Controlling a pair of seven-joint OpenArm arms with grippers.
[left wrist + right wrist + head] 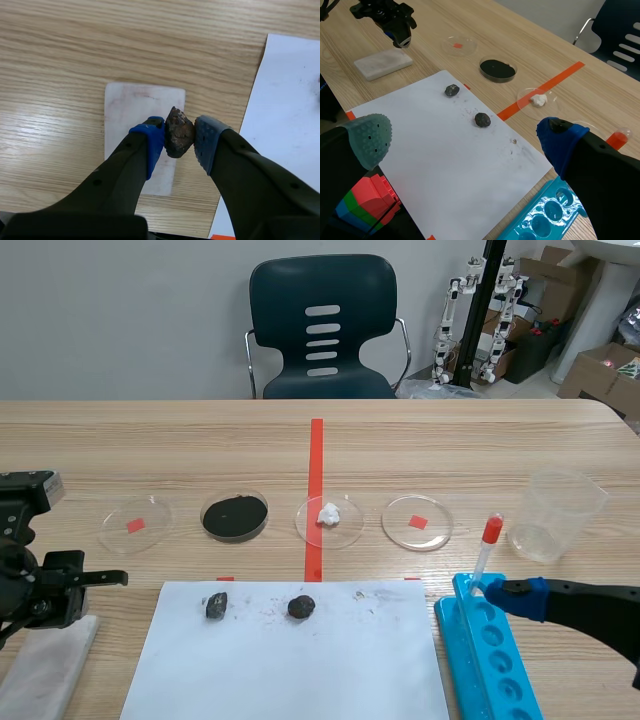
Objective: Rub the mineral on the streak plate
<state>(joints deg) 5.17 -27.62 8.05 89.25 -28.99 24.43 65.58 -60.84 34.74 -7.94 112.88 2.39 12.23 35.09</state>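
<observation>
My left gripper (180,141) is shut on a brown, rough mineral (179,131) and hangs just above the white streak plate (135,107), over its right edge; whether stone and plate touch I cannot tell. In the scene view that gripper (62,592) stands at the table's front left, with the streak plate (45,670) under it. The right wrist view shows the left gripper (400,39) over the plate (383,63). My right gripper (470,140) is open and holds nothing, near the blue rack; its blue pad (527,597) sits at the front right.
A white paper sheet (290,670) carries two dark stones (216,606) (301,607). Behind it stand several petri dishes, one with black powder (235,515), one with a white lump (329,515). A blue rack (490,660), a red-capped tube (486,550) and a plastic cup (555,515) are at the right.
</observation>
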